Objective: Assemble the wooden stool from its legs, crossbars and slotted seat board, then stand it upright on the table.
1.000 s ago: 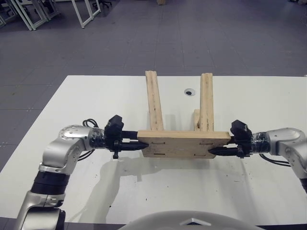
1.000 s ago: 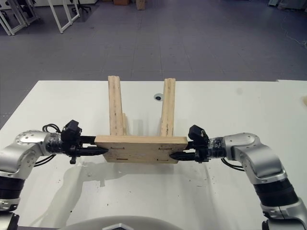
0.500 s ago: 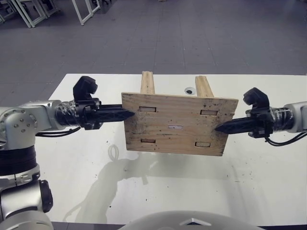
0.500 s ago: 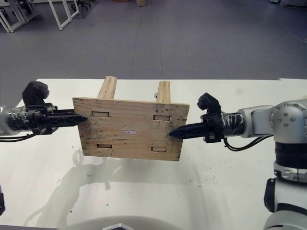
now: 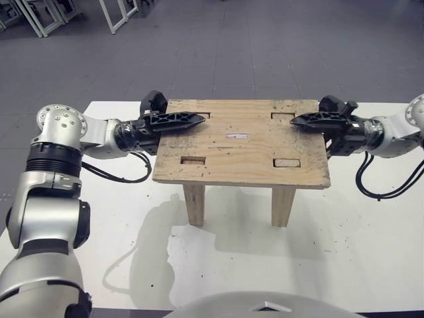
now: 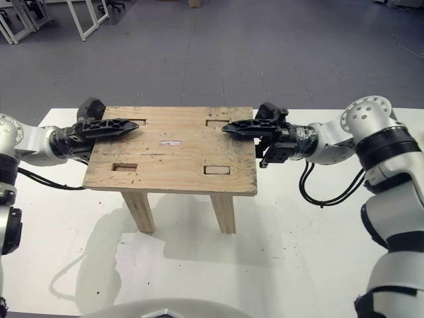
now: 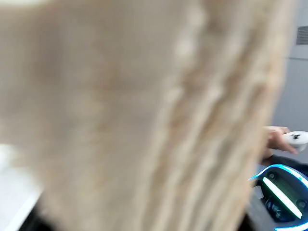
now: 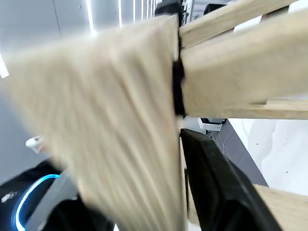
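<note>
I see the stool (image 5: 242, 156) upright mid-table (image 5: 371, 252), with my left gripper (image 5: 195, 120) and right gripper (image 5: 298, 121) clamping its far corners.

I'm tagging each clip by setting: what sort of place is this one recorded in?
Probably a lab or workshop hall: a white work table carrying the wooden stool, a bare grey tiled floor stretching behind it, and white metal-framed benches standing at the far left.
</note>
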`<state>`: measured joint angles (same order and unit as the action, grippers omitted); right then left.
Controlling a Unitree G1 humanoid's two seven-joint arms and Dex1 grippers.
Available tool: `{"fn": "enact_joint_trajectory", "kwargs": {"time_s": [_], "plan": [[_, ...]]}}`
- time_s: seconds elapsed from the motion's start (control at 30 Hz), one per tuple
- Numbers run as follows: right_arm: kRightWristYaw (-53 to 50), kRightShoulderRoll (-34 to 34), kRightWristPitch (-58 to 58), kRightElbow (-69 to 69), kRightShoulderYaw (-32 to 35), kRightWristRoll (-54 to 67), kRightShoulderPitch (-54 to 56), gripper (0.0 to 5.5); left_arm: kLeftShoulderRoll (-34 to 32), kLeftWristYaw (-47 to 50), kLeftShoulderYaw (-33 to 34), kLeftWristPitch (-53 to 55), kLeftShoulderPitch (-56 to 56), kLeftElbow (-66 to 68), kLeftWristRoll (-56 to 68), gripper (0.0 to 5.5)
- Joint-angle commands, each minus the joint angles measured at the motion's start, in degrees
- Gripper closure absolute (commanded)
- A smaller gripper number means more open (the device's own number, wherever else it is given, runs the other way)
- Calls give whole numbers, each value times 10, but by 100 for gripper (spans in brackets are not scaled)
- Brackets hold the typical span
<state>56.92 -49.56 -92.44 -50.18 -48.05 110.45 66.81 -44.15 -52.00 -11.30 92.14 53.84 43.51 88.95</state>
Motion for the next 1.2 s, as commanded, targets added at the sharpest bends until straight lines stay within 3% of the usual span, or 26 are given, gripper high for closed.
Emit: {"fn": "enact_joint_trajectory", "kwargs": {"time_s": [0.03, 0.23, 0.5, 0.67, 0.83, 1.0, 1.07, 1.13, 1.2], "plan": [[-31, 26, -1, -63, 35, -28, -3, 266, 13, 23, 21, 3, 36, 44, -13, 280], [-61, 35, -1, -91, 98, -80, -23, 149, 16, 25, 54, 3, 30, 89, -72, 187], [-81, 25, -1, -86, 176, -127, -57, 1, -21, -48, 54, 3, -5, 56, -162, 187], [-95, 16, -1, -82, 230, -151, -88, 1, -53, -118, 34, 2, -8, 34, -236, 187], [-107, 2, -1, -81, 295, -182, -127, 1, -78, -191, 57, -17, 21, 62, -306, 187], [-144, 9, 18, -14, 430, -242, -194, 1, -88, -242, 88, -64, -34, 42, -350, 187], [-194, 44, 129, 23, 522, -245, -229, 1, -77, -225, 128, -123, -69, 23, -362, 187], [-301, 105, 383, 167, 602, -353, -299, 1, -17, -68, 212, -295, -100, 8, -397, 187], [-415, 150, 553, 298, 600, -495, -354, 1, 66, 117, 270, -444, -144, -62, -441, 187]]}}
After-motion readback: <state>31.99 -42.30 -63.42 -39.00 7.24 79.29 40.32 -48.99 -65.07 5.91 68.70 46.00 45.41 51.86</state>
